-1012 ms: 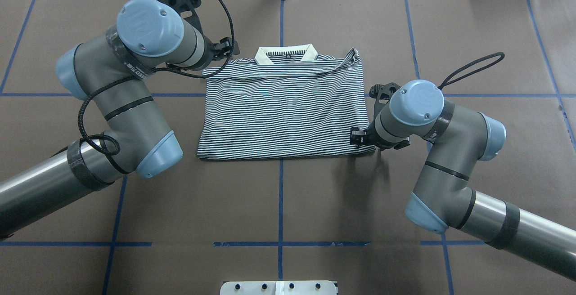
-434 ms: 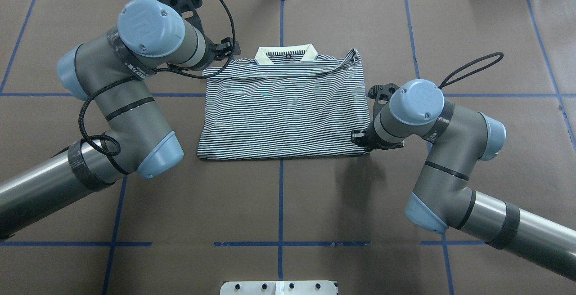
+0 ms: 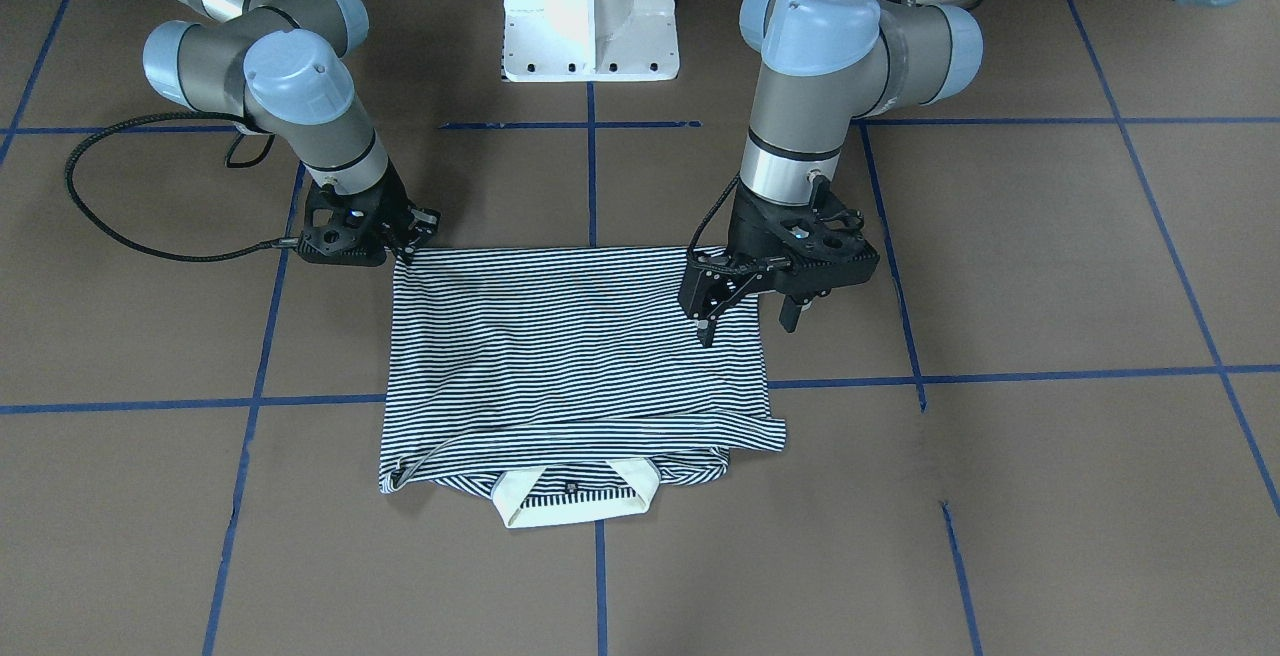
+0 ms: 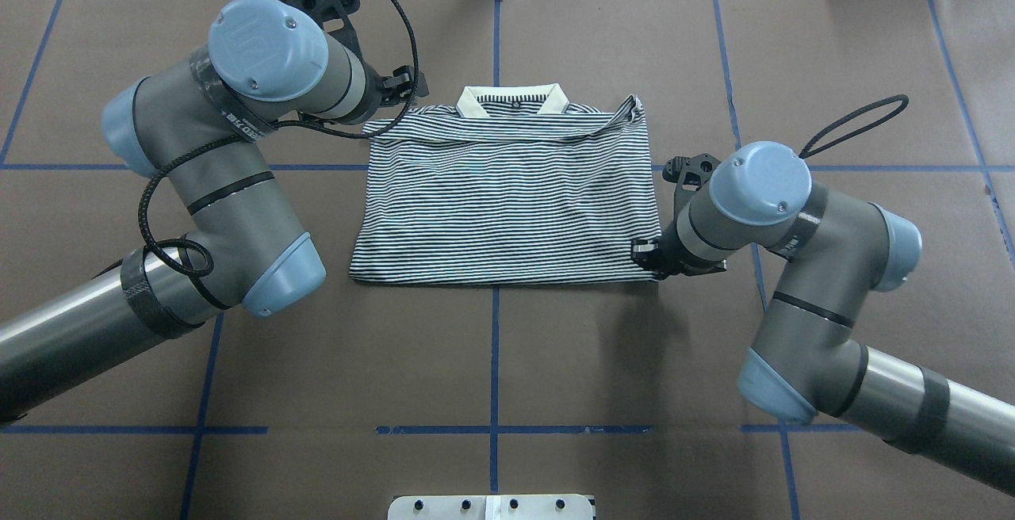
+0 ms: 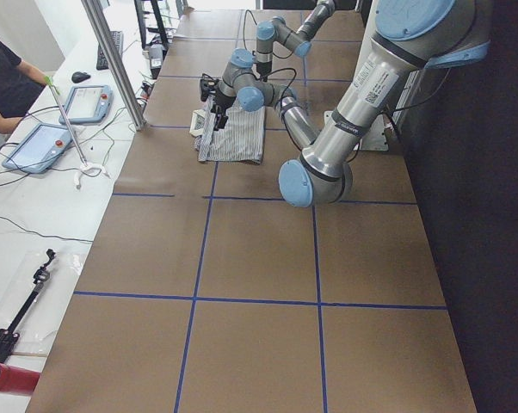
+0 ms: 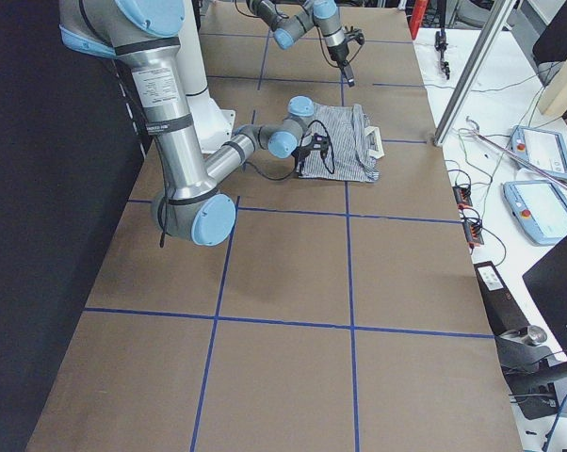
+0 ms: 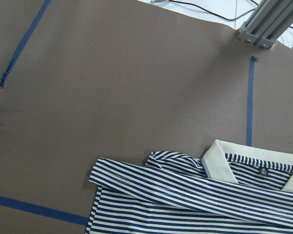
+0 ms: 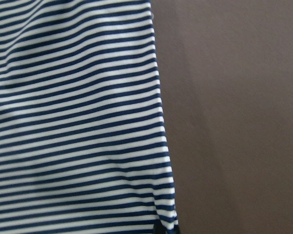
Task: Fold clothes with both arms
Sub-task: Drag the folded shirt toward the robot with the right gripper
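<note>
Navy-and-white striped knit polo shirt (image 4: 507, 203) is laid folded into a flat rectangle on the brown, blue-taped counter (image 4: 507, 361). Its near right hem corner is pinched by the black right tool (image 4: 644, 254), wrist angled low. Farther off, beside the cream collar (image 4: 514, 100), the left tool (image 3: 747, 331) is raised, fingers parted.

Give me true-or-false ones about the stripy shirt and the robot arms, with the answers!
1. The shirt has stripes. True.
2. Its collar lies on the side of the base. False: it lies on the far side.
3. The left end effector is open. True.
4. The right end effector is at the collar. False: it is at a corner on the base's side.
5. The shirt hangs in the air. False: it lies on the table.
</note>
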Controlling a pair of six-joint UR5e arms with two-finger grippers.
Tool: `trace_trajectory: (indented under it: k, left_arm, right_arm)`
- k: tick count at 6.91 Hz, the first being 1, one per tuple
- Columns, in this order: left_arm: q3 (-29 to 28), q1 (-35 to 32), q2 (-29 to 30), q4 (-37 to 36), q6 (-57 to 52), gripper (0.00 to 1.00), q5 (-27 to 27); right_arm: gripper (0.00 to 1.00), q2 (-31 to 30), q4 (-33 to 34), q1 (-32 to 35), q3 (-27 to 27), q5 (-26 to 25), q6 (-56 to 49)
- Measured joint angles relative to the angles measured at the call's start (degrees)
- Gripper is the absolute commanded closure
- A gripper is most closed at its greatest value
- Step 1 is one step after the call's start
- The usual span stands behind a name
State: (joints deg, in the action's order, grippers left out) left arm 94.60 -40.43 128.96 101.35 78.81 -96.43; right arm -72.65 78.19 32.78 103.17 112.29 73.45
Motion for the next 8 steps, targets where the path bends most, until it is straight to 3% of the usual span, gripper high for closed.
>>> trace_trajectory:
  k: [3,4,6,8]
  left_arm:
    - [1.5,1.0,-0.1,-0.3,1.7,0.00,0.4]
    - [1.8,1.6,-0.1,-0.4,2.2,0.00,0.6]
    - [2.4,2.7,-0.2,-0.4,2.4,0.00,0.7]
    - [3.4,6.1,-0.4,-1.3,3.3,0.00,-0.1]
  right_arm:
    - [0.97,-16.2,0.0,-8.5,14.5,4.9,5.0]
    - [0.01,-19.6,0.0,-12.2,17.4,6.2,6.3]
    - [0.00,-22.4,-0.4,-15.7,20.9,9.8,8.6]
    - [0.00,-19.5,-0.8,-13.7,22.2,10.5,12.4]
